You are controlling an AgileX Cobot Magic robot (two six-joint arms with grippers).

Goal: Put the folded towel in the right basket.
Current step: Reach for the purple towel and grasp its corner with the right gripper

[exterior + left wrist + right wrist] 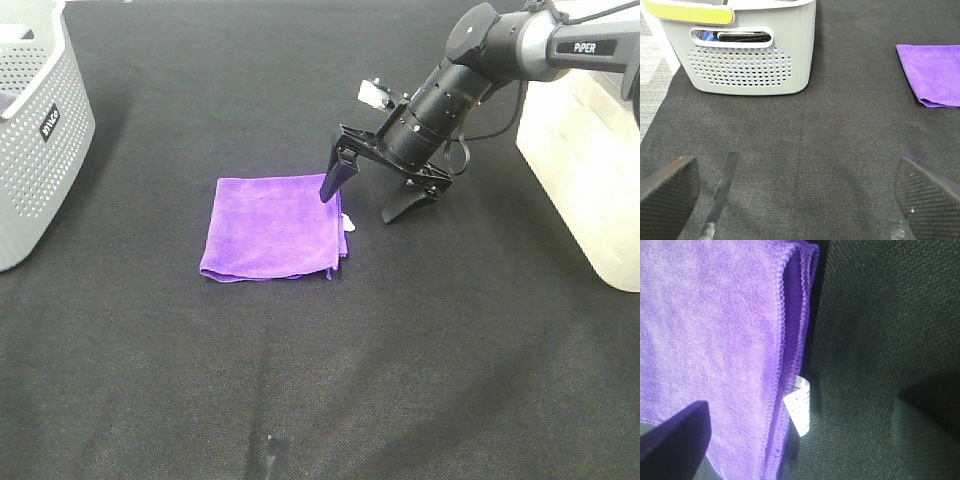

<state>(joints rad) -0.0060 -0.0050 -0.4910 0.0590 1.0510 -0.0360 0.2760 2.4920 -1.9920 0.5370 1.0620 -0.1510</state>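
The folded purple towel [272, 228] lies flat on the black mat, a small white tag [348, 222] at its right edge. My right gripper [370, 196] is open and low over that right edge. One finger [335, 178] is over the towel, the other [408, 205] over the mat beside it. The right wrist view shows the towel's layered edge [785, 340] and tag [799, 412] between the fingers. The right basket [585, 170], pale cream, stands at the right edge. My left gripper [797, 200] is open and empty over bare mat; its view shows the towel [932, 75] far off.
A grey perforated basket [35, 130] stands at the far left, also in the left wrist view [750, 60], with dark cloth inside. The black mat [320, 380] covers the table.
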